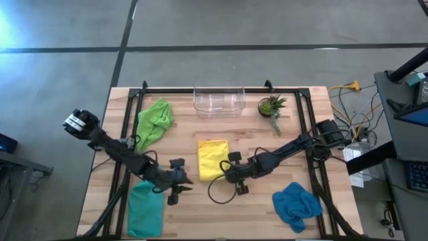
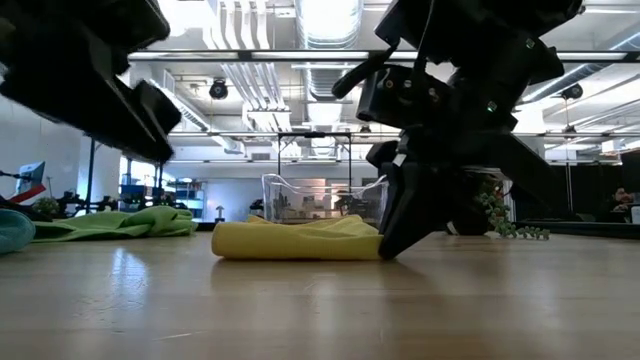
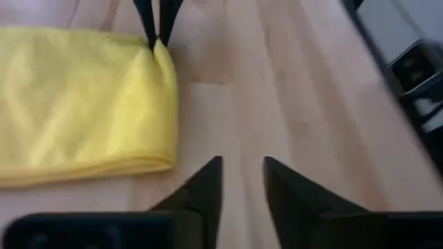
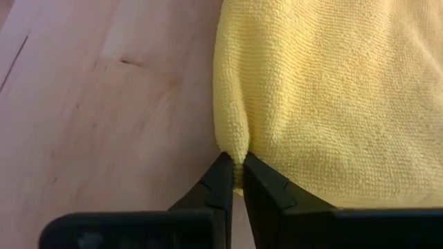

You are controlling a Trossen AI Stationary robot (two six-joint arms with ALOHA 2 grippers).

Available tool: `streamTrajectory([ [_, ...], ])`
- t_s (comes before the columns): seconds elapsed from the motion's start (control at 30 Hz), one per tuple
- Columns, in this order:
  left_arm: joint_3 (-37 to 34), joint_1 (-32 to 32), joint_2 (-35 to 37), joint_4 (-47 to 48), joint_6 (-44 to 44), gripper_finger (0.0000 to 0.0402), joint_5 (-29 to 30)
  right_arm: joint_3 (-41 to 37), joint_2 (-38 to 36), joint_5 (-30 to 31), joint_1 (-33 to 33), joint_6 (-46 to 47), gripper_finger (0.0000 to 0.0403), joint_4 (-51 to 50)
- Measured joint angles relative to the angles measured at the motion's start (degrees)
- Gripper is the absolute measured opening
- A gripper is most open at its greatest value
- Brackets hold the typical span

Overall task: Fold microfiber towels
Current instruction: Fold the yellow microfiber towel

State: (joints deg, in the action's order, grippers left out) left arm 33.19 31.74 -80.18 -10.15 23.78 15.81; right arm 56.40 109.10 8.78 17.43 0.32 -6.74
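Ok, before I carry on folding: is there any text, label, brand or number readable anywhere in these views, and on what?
None can be read in any view.
Yellow towel: plain cloth, no tag or print showing.
Green towel, teal towel, blue towel: no markings visible.
Clear bin: no label visible.
Equipment beside the table: any markings too small to read.

A folded yellow towel point(image 1: 212, 159) lies mid-table. At its four o'clock sits the right gripper point(image 1: 231, 175); at its eight o'clock, the left gripper point(image 1: 179, 182). A green towel point(image 1: 154, 120) lies at ten o'clock, a teal towel point(image 1: 145, 209) at seven, a blue towel point(image 1: 296, 203) at four.
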Motion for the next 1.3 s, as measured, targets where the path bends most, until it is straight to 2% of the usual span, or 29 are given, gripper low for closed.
streamTrajectory([
  [0.17, 1.45, -1.31, -6.20, 0.32, -6.91, 0.0185, 2.17, 1.03, 0.06, -0.34, -0.04, 1.60, 0.0022, -0.62],
  [0.3, 4.52, -1.78, -11.52, 0.39, -15.15, 0.0221, 5.30, 1.88, 0.13, -1.30, -0.29, 3.10, 0.0022, -1.25],
  [0.5, 9.22, -1.85, -17.03, 0.34, -24.90, 0.0226, 8.71, 2.29, 0.17, -1.77, -0.42, 4.53, 0.0022, -1.81],
  [0.63, 10.96, -2.21, -19.27, 2.99, -25.74, 0.0226, 11.78, 2.36, 0.15, -2.87, -0.46, 5.86, 0.0022, -2.13],
  [0.9, 11.58, -3.15, -20.42, 7.29, -25.56, 0.0226, 12.14, 2.38, 0.08, -4.37, -0.41, 6.18, 0.0022, -2.43],
  [1.0, 11.56, -3.51, -20.42, 7.59, -25.56, 0.0219, 12.11, 2.40, 0.07, -4.68, -0.37, 6.36, 0.0022, -2.43],
  [1.1, 11.54, -3.71, -20.53, 8.44, -25.46, 0.0192, 12.11, 2.40, 0.07, -4.71, -0.37, 6.39, 0.0022, -2.43],
  [1.3, 11.50, -3.93, -20.79, 9.99, -25.50, 0.0095, 10.66, 2.40, 0.07, -4.73, -0.37, 7.23, 0.0022, -2.41],
])
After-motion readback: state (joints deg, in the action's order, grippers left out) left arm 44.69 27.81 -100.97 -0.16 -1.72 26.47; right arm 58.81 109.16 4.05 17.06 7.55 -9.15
